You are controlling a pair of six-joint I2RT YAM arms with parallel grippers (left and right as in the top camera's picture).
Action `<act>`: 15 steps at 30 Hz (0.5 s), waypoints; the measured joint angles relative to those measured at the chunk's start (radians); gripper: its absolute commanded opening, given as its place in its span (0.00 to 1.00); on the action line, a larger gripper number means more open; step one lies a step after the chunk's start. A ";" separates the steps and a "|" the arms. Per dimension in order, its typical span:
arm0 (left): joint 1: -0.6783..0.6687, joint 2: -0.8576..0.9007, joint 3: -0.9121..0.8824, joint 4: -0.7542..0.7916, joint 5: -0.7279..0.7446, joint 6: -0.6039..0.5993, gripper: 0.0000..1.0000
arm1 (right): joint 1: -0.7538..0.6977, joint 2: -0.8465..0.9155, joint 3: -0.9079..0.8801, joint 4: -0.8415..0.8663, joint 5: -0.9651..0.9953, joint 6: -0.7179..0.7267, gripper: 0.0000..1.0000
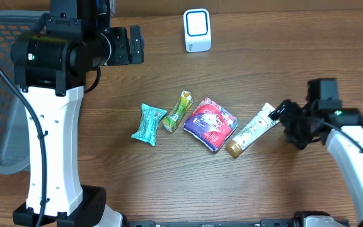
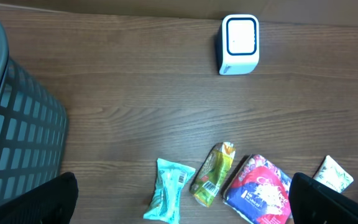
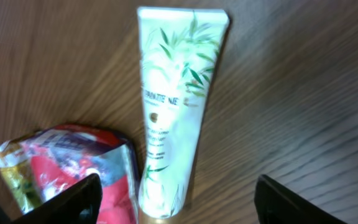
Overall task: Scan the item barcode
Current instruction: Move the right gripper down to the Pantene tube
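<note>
A white tube with green leaf print and a gold cap (image 3: 169, 106) lies on the wooden table, also seen as the tube (image 1: 251, 129) in the overhead view. My right gripper (image 3: 176, 205) is open and low over it. Its fingers (image 3: 67, 202) stand on either side of the tube's cap end, with gaps on both sides. A white barcode scanner (image 1: 197, 30) stands at the back of the table, and the left wrist view shows the scanner (image 2: 239, 45) too. My left gripper (image 1: 136, 44) hangs open high at the back left, holding nothing.
A teal packet (image 1: 149, 123), a green packet (image 1: 178, 111) and a red and purple pouch (image 1: 210, 123) lie in a row left of the tube. The pouch (image 3: 73, 162) lies close to the tube's side. A grey slotted basket (image 2: 11, 124) stands at the far left.
</note>
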 measured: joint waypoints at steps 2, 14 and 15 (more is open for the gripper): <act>0.000 0.000 0.000 0.000 0.000 0.000 1.00 | 0.023 0.000 -0.055 0.071 0.000 0.027 0.70; 0.000 0.000 0.000 0.000 0.000 0.000 1.00 | 0.149 0.167 -0.107 0.212 -0.001 0.124 0.69; 0.000 0.000 0.000 0.000 0.000 0.000 1.00 | 0.149 0.195 -0.107 0.212 0.000 0.131 0.69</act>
